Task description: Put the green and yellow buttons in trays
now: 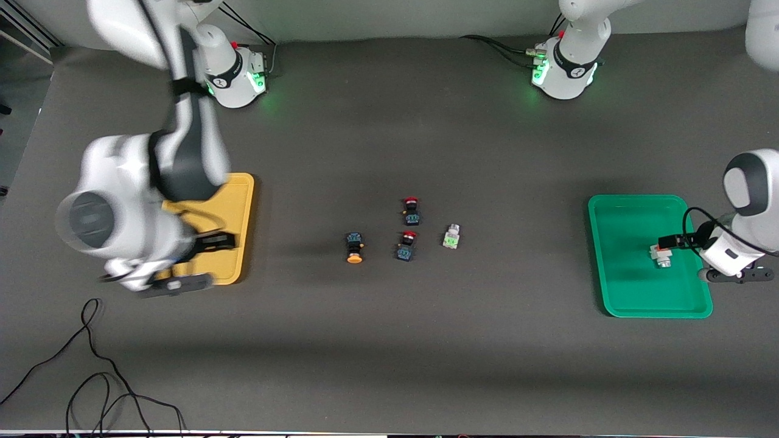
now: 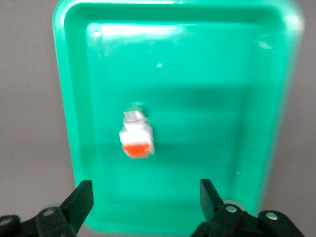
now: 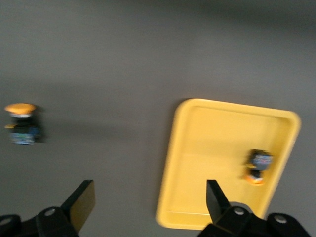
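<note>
- Two buttons trayed, two left (judging by how things lie).
- Right gripper over the yellow tray at the right arm's end of the desk, fingers spread wide, holding nothing; one dark yellow-capped button lies in that tray.
- Mid-desk: loose yellow-capped button, two red-capped switches (not ours, skip), green-faced button.
- Green tray at the left arm's end holds the orange-topped whitish button; left gripper above it, fingers wide, empty.
- Next, likely: right arm fetches the loose yellow cap, left arm the green-faced one, clear of the reds.
</note>
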Robot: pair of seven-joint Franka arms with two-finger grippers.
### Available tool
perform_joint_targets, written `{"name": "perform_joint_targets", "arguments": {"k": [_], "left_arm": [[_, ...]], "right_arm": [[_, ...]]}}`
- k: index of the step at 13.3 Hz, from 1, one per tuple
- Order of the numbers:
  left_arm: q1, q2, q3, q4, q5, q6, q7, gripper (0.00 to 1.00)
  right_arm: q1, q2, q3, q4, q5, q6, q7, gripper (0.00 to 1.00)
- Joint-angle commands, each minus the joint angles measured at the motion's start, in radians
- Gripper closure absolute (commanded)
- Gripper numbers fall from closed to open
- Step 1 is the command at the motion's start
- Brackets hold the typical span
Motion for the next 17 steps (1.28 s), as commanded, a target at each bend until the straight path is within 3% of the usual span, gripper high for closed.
{"name": "perform_joint_targets", "arguments": {"k": [1,3,5,11,16,17], "left_arm": [[-0.066,-0.029,-0.05,0.164,-0.047,-0.262,-0.116,0.05],[-0.127,-0.028,-0.092,0.224,-0.07,-0.33,-0.242,0.05],[-0.21,-0.019,-0.126,0.227,-0.107,-0.317,-0.42,0.05],[-0.509,0.107,-0.135,0.227,-0.127,-0.127,-0.765,0.05],[-0.618,0.237,-0.135,0.223,-0.113,0.033,-0.786,0.02],[-0.63,0.263,-0.133,0.223,-0.11,0.068,-0.78,0.02]], "right_arm": [[0.097,0.033,0.039,0.044,0.078,0.047,0.19,0.0],[0.103,0.045,0.109,0.038,0.105,0.136,0.273,0.0],[0.103,0.093,0.157,0.029,0.108,0.225,0.317,0.0],[0.106,0.16,0.296,-0.244,0.11,0.67,0.309,0.0],[0.106,0.237,0.34,-0.245,0.111,0.758,0.318,0.0],[0.103,0.237,0.341,-0.245,0.116,0.756,0.318,0.13]]}}
